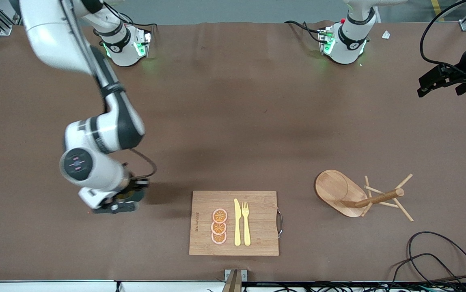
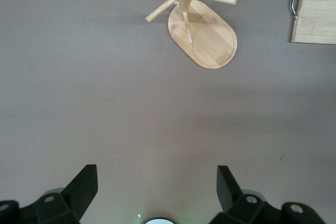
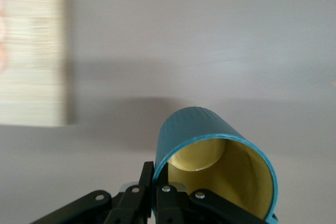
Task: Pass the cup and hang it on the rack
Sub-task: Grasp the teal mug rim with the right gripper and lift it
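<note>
Cup [image 3: 210, 150] rim pinched by right gripper [image 3: 157, 182]; left gripper [image 2: 156, 190] spread over bare table [image 1: 233, 121].

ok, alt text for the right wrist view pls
The right pincer is shut on the rim of the cup, a teal mug with a mustard-yellow inside whose open mouth faces the camera. Brown table fills the rest of the view, with one edge of the pale wooden cutting board showing, blurred.
</note>
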